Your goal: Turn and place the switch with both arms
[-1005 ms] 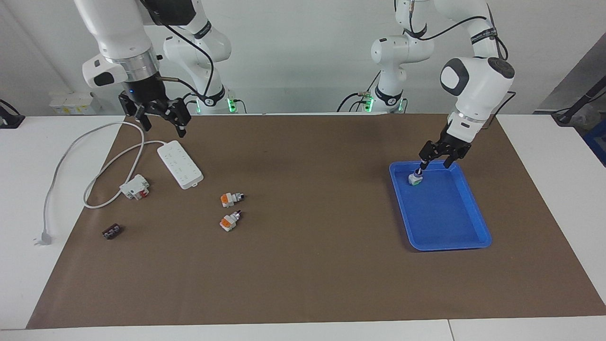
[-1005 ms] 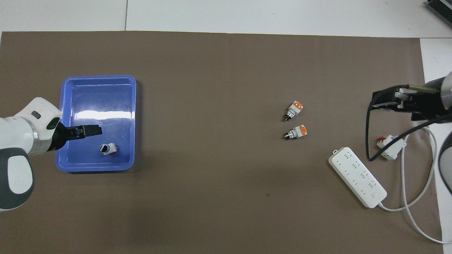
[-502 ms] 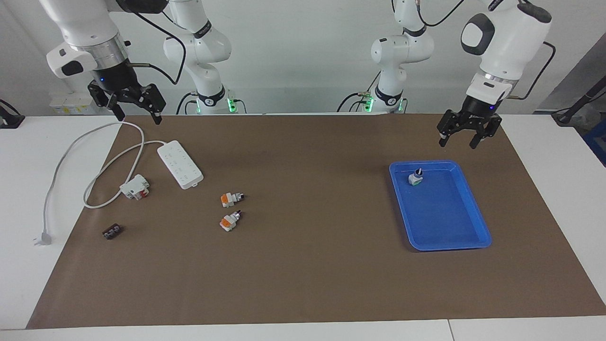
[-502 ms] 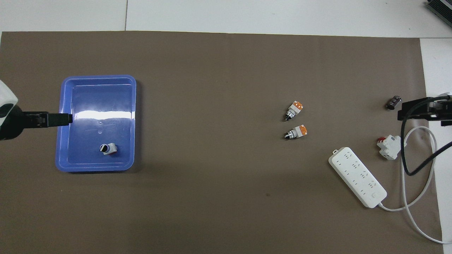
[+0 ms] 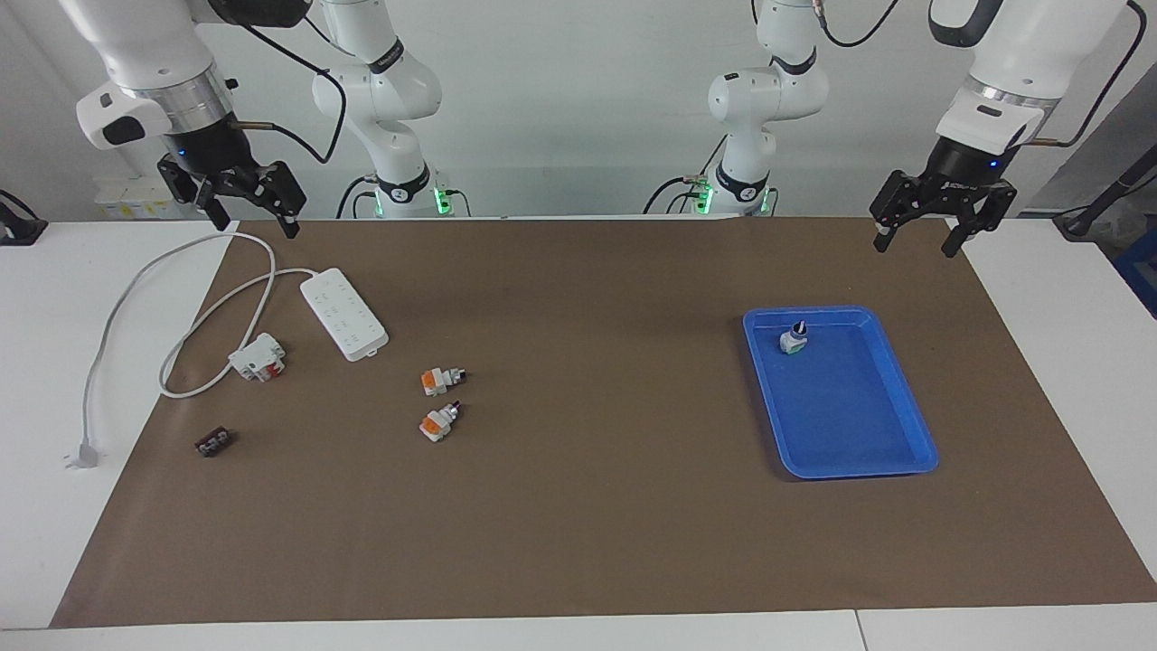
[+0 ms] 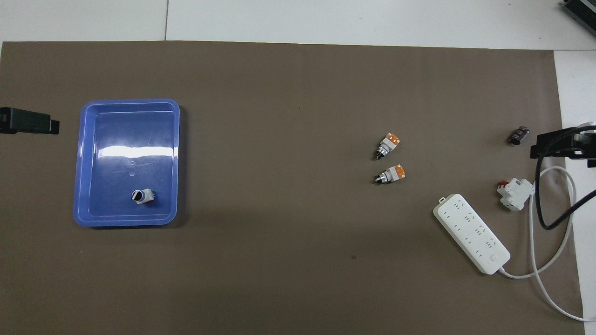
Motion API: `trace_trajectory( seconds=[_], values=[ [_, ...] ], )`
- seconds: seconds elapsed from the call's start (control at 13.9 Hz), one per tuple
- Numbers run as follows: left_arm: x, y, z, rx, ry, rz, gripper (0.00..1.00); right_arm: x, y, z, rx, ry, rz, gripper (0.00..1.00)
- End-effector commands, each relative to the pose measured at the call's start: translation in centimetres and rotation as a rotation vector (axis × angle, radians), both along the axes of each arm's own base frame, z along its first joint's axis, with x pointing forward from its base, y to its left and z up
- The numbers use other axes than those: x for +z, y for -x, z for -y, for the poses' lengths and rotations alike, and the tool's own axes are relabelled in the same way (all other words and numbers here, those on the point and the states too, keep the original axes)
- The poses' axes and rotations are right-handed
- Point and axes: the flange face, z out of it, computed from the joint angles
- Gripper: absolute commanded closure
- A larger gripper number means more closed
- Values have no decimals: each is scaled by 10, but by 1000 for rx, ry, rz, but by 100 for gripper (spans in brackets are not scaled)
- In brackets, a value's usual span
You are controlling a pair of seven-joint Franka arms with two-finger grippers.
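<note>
1. One switch is standing in the tray, at its end nearer the robots; two switches are lying mid-mat.
2. Left gripper is hanging wide open, empty, above the mat's corner.
3. Right gripper is hanging wide open, empty, over the cable.
4. Next pick: the right gripper should be descending square on a switch body.
5. Overhead view is showing only gripper tips; facing view is showing the spread fingers.

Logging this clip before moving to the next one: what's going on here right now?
Nothing is being handled. One switch stands in the blue tray, knob up, at the end nearer the robots. Two more switches lie on the brown mat, near the power strip. The left gripper is raised over the mat's edge near the tray, fingers open and empty. The right gripper hangs open over the power strip's cable.
</note>
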Motion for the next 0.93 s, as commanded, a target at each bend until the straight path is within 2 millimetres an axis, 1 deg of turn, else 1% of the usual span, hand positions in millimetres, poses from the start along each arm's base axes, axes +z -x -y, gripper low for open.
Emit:
trace_trajectory(
  seconds=[0.0, 0.07, 0.14, 0.22, 0.43, 0.86],
  values=[
    [8, -4, 5, -28, -61, -40, 0, 4, 6, -7, 16, -13, -26, 0],
    [8, 5, 11, -38, -61, -63, 0, 6, 5, -6, 18, -12, -29, 0],
    [6, 19, 12, -37, -66, -107, 0, 5, 5, -4, 14, -10, -32, 0],
    [0, 24, 13, -40, -70, -130, 0, 5, 7, -5, 17, -6, -43, 0],
    [-4, 27, 14, -42, -70, -137, 0, 2, 11, -7, 19, -13, -58, 0],
    [-7, 32, 14, -33, -71, -154, 0, 3, 11, -6, 13, -14, -56, 0]
  ],
)
